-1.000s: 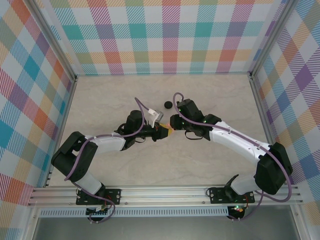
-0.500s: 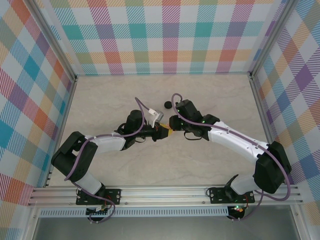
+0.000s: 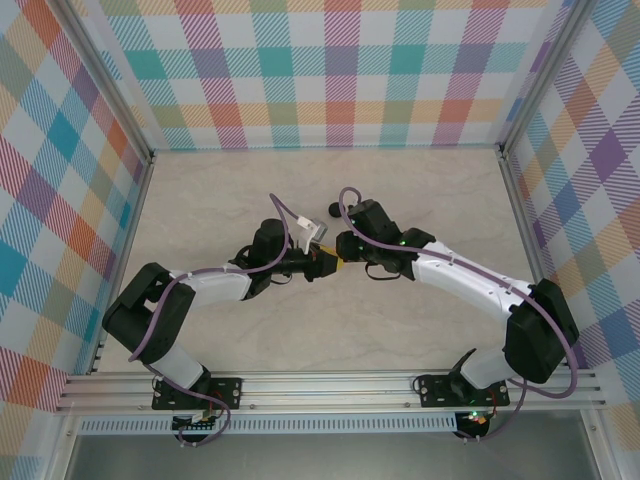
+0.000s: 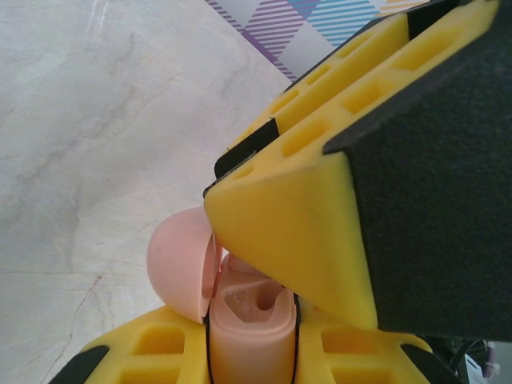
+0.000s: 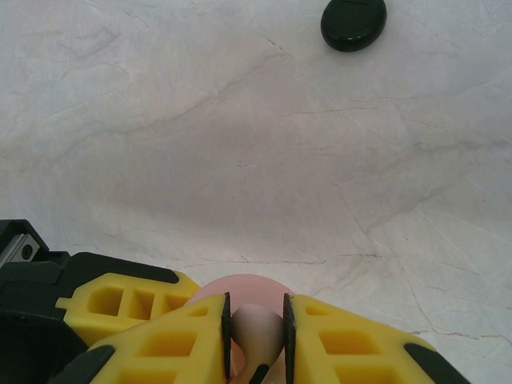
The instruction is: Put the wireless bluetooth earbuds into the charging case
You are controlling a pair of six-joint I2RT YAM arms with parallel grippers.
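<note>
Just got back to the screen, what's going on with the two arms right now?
The arms meet mid-table. The left gripper is shut on the pink charging case, whose lid is swung open. The right gripper pinches what looks like a pale pink earbud and sits right over the open case. Its fingers hide whether the bud is seated. A black puck lies on the table farther off.

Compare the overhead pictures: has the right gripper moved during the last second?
Yes. The right gripper has edged left; its cable now hides only the edge of the stationary black puck.
</note>
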